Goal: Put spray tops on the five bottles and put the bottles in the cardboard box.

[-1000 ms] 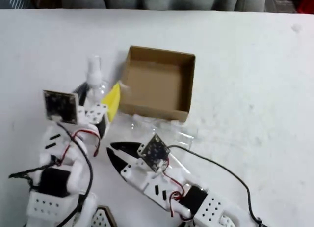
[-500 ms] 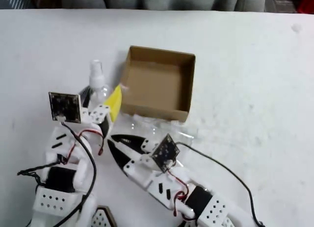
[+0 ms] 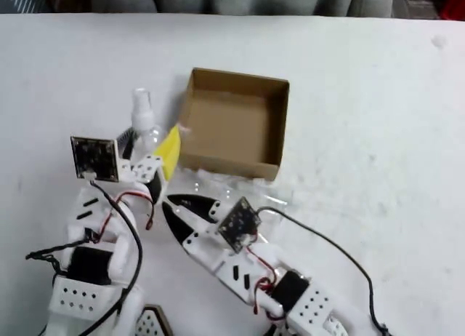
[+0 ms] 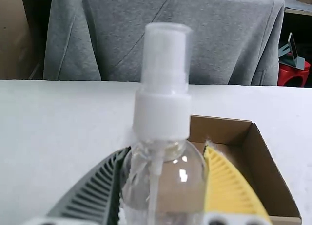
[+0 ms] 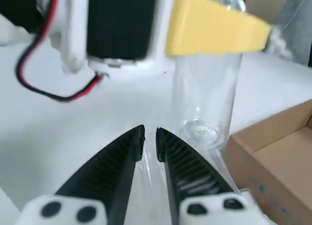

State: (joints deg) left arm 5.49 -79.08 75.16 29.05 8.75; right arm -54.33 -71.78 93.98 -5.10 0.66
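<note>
High view: bottle (image 3: 144,129) upright, long axis vertical, spray top (image 3: 142,101) pointing up. Stands just beside box (image 3: 234,158), at the corner on the left arm's side. Base at or just above table (image 3: 363,96), cannot tell which.

Sits in left gripper (image 3: 149,148), clamped on the clear body below the neck: grey finger (image 4: 97,196) on one side, yellow finger (image 4: 226,186) on the other, both touching. Left arm (image 3: 94,227) low over table, wrist level, gripper facing forward toward the far edge.

Right gripper (image 5: 148,132): black fingers (image 5: 112,171) nearly closed, thin gap at the tips. Something clear between them; cannot tell what, or whether pinched. Aims at bottle's base, near but apart. Right arm (image 3: 254,270) stretched low, angled toward the left arm's side, tips just in front of left gripper.

Clear bottles (image 3: 240,187) lying flat by box's near wall, count unclear. Box open, mouth up.
</note>
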